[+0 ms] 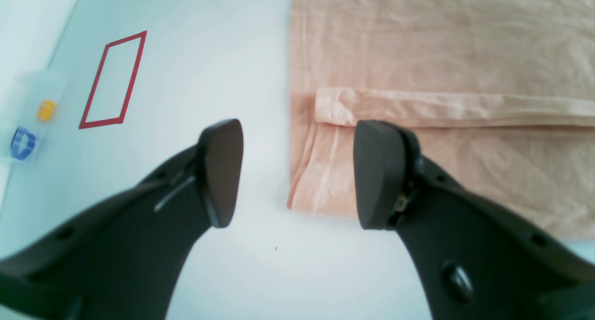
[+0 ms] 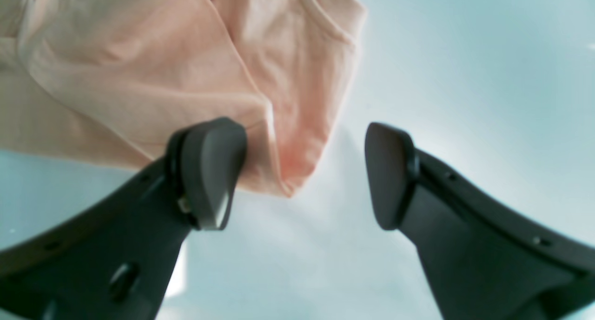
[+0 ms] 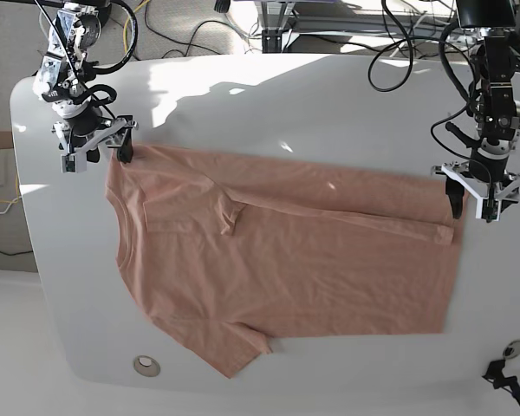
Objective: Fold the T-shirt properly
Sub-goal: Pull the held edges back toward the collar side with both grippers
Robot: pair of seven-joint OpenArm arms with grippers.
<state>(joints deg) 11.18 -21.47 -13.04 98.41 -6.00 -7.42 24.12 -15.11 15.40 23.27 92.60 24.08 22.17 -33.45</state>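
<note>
Through my left wrist camera, my left claw [image 1: 297, 173] hangs spread over the white surface [image 1: 209, 55], one pad over bare white and the other over the corner of the shirt [image 1: 441, 45], with nothing between them. The shirt's hem edge runs straight up the frame, and a long folded band of cloth [image 1: 455, 108] lies across it just past my pad, so one lengthwise fold is already laid in here. A red taped rectangle [image 1: 113, 80] sits well apart to the side. Through my right wrist camera, my right claw [image 2: 304, 173] is also spread and holds nothing; a rumpled point of the shirt [image 2: 139, 69] lies between the pads, nearer the one at the frame's left, but whether that pad touches cloth I cannot tell. From the base view, the shirt [image 3: 312, 277] lies flat across the middle of the surface [image 3: 269, 104], collar toward my right claw [image 3: 95, 143] and hem toward my left claw [image 3: 485, 195]. Its far long edge is turned in, with that sleeve tucked onto the chest. The near sleeve and near side lie unfolded, so I judge the job barely a third done: the near side and the crosswise folds remain.
</note>
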